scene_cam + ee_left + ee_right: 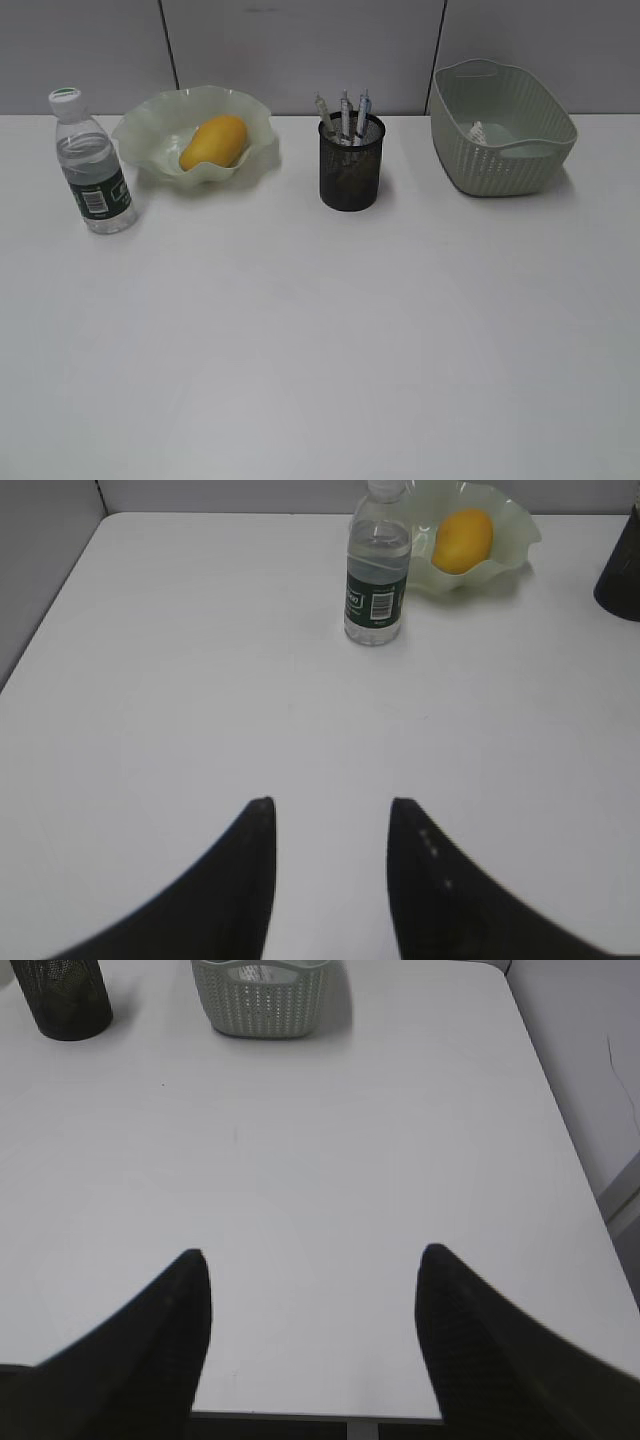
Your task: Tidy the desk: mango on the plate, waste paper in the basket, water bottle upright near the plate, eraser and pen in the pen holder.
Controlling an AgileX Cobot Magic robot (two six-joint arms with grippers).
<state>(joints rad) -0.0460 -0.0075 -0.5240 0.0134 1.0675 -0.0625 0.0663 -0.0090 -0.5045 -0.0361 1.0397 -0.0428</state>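
Well, both arms hang back: left gripper (330, 820) and right gripper (312, 1260) have jaws apart, holding nothing. From the left jaws, the upright water bottle (378, 575) stands at twelve o'clock, mango (462, 540) in the plate (515, 542) beyond; nothing looks left undone.

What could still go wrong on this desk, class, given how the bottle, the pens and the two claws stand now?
1. The water bottle stands upright, tall and narrow, close beside the plate; a sweeping arm might topple it.
2. Pens stick out above the pen holder, so a low pass could snag them.
3. Both the left claw and the right claw are open and empty, high over the desk.
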